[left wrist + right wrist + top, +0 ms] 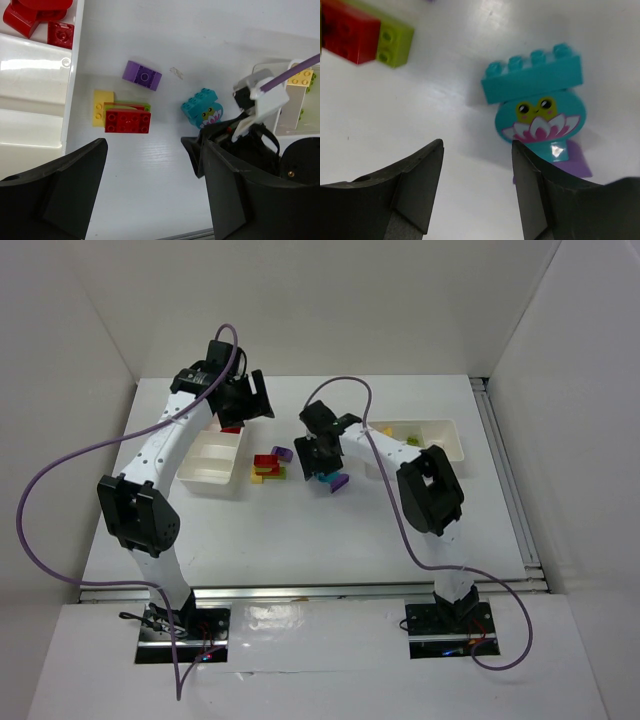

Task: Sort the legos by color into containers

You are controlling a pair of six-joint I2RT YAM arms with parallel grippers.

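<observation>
Loose legos lie between the two trays: a red brick (265,461) on yellow (260,478) and lime green ones, a purple brick (282,453), and a cyan frog-printed brick (324,478) beside another purple brick (340,482). My right gripper (322,458) is open and empty; in the right wrist view (477,145) the cyan brick (535,95) stands just ahead of its right finger, outside the jaws. My left gripper (250,405) is open and empty above the far end of the left tray (205,475), which holds red bricks (35,15). The left wrist view shows the loose bricks and the right gripper.
The right tray (445,430) holds a yellow brick (386,430) and a green brick (413,440). The two near compartments of the left tray (30,85) hold nothing. White walls enclose the table on three sides. A purple cable runs along each arm.
</observation>
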